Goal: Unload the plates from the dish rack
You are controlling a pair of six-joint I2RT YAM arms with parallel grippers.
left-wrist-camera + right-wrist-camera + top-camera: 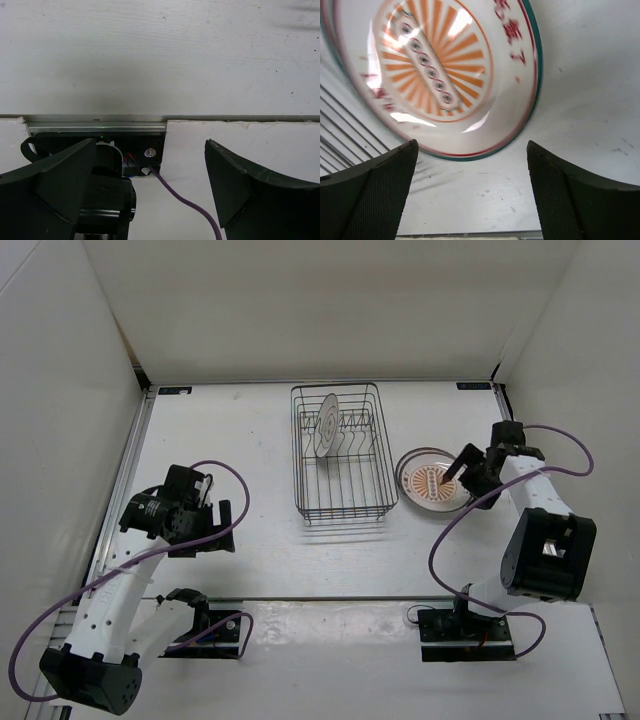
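The dark wire dish rack (341,476) stands mid-table. A pale plate (328,425) stands on edge between its prongs near the far end; whether another stands behind it is unclear. Right of the rack, a plate with an orange sunburst centre (428,483) (445,70) lies flat on the table. My right gripper (471,480) (472,175) hovers low over that plate's right side, open, with the plate's rim showing between its fingers. My left gripper (224,529) (150,180) is open and empty, far to the left of the rack, facing its own arm base.
White walls enclose the table on three sides. Purple cables (226,478) loop from both arms. Rack wires (342,132) show at the left of the right wrist view. The left arm's base (100,150) and a metal rail (95,122) show in the lower half of the left wrist view.
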